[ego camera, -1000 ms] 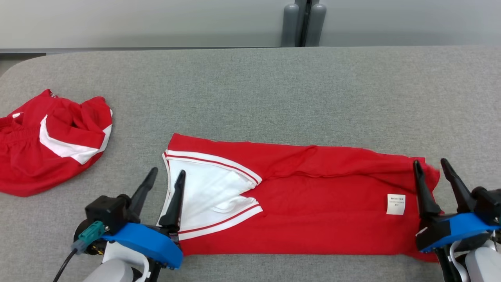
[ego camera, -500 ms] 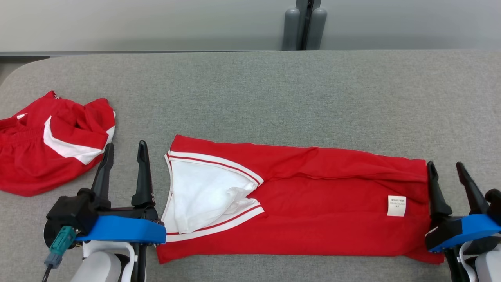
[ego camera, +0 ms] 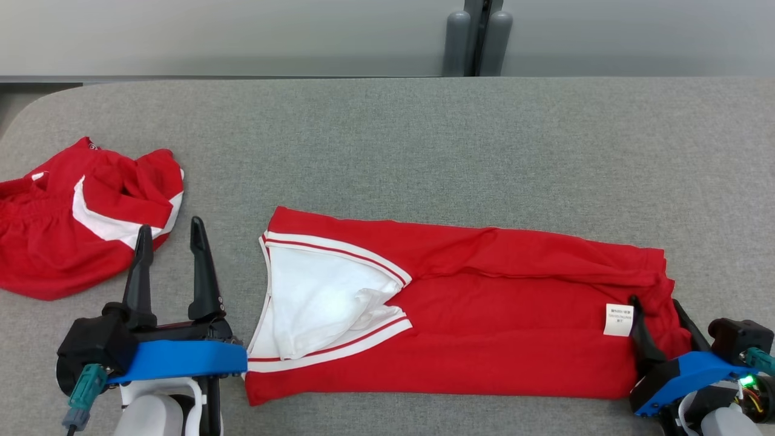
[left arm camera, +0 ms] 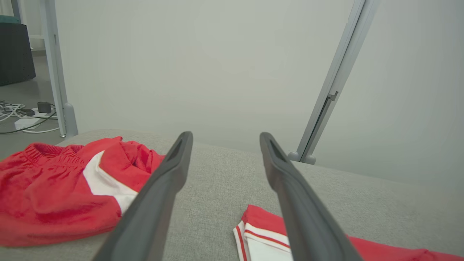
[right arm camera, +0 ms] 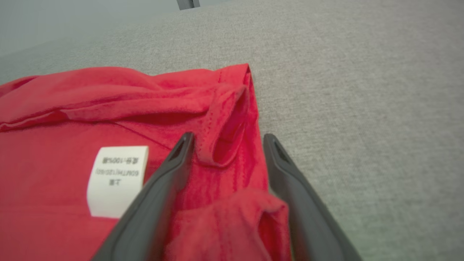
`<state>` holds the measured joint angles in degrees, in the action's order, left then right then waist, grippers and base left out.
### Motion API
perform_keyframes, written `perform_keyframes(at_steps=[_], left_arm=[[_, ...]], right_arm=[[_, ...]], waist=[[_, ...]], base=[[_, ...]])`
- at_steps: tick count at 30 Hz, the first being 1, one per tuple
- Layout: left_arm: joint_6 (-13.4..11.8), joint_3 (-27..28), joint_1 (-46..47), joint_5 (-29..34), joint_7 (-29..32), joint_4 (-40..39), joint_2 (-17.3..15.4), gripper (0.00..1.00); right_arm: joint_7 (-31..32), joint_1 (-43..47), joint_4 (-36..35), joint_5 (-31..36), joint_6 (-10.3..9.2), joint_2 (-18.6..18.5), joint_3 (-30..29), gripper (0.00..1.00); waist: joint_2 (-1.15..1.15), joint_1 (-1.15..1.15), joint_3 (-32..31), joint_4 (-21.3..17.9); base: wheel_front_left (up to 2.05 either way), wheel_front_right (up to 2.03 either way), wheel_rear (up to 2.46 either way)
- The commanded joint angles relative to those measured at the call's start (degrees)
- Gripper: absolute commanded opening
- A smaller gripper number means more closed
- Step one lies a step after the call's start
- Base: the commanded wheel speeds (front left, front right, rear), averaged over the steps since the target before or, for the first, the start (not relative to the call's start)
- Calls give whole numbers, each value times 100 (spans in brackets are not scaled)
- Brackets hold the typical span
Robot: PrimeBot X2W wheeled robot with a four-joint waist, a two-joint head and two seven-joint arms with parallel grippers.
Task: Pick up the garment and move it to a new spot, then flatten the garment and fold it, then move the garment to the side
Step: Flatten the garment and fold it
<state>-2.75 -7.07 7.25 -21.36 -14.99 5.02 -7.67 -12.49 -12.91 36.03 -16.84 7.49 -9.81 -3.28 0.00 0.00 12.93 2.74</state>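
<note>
The garment (ego camera: 484, 315) is a red shirt with a white, red-striped V-neck, lying folded into a long band across the grey table (ego camera: 424, 145). Its white label (ego camera: 618, 319) faces up near the right end. My left gripper (ego camera: 171, 225) hangs open above bare table just left of the collar, fingers apart with nothing between them (left arm camera: 226, 135). My right gripper (ego camera: 655, 301) is open over the garment's right end; in the right wrist view (right arm camera: 229, 135) a bunched hem fold (right arm camera: 228, 145) lies between its spread fingers, beside the label (right arm camera: 117, 179).
A second red-and-white garment (ego camera: 66, 242) lies crumpled at the table's left edge, close to my left gripper's outer finger (left arm camera: 54, 195). A grey post (ego camera: 478, 36) stands behind the table's far edge. Cables (left arm camera: 21, 116) lie on the floor beyond the left end.
My left gripper moved left, off the collar, and up above bare table. My right gripper came down at the right hem, which now looks slightly bunched. The camera shifted a little.
</note>
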Motion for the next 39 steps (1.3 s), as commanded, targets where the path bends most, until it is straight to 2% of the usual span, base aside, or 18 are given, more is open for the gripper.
perform_keyframes(at_steps=[1, 2, 3, 5, 11, 19, 24, 31, 39], left_arm=[[42, 75, -25, 71, -27, 10, 32, 100], [95, 145, -34, 129, -27, 27, 78, 100], [138, 217, -47, 189, -27, 48, 129, 100], [217, 358, -56, 304, -27, 58, 210, 100], [411, 683, -47, 539, -27, 111, 373, 100], [554, 920, -68, 742, -28, 188, 459, 100], [586, 973, -83, 838, -28, 227, 474, 100], [571, 1006, -132, 863, -28, 234, 480, 100], [496, 945, -87, 845, -28, 254, 482, 100]], right_arm=[[18, -58, 93, -38, 1, 29, 44, 100], [24, -32, 178, -88, 1, 72, 95, 87], [6, -25, 210, -162, 2, 109, 141, 37], [-27, -37, 249, -264, 2, 138, 222, 0], [-193, -211, 173, -521, 0, -78, 195, 0], [-268, -396, 114, -465, 1, -681, -363, 0], [-275, -499, -3, -356, 1, -842, -566, 0], [-275, -470, -591, -106, 1, -499, -325, 0], [-114, -285, -1503, 23, 1, 83, 504, 0]], waist=[[0, 0, -5, -2], [0, 0, -8, -4], [0, 0, -11, -11], [0, 0, -9, -29], [0, 0, -7, -110], [0, 0, -76, -180], [0, 0, -118, -211], [0, 0, -169, -220], [0, 0, -128, -174]], base=[[0, 0, 0], [0, 0, 0], [0, 0, 0], [0, 0, 0], [0, 0, 0], [0, 0, 0], [0, 0, 0], [0, 0, 0], [0, 0, 0]])
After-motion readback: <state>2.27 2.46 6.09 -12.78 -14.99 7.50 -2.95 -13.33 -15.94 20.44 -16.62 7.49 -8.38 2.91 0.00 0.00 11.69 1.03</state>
